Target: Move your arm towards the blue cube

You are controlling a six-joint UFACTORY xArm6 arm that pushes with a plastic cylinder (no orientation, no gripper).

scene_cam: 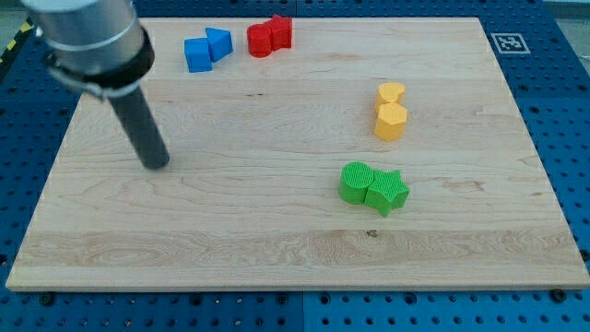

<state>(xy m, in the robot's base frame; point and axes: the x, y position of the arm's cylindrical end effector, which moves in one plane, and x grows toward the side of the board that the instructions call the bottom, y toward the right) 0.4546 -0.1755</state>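
Pale wooden board (pixel 277 231), smooth, grain running across it, matt. The blue cube (pixel 197 54) looks like plastic, flat matt colour. Green blocks (pixel 372 185) show fine ribbed sides. My rod (pixel 143 129) is dark and matt, under a grey, faintly shiny collar (pixel 88 37).

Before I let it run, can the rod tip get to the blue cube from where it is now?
Probably yes. My tip sits below the blue cube, toward the view's left, with only bare board between them; the other blue block lies beyond it.
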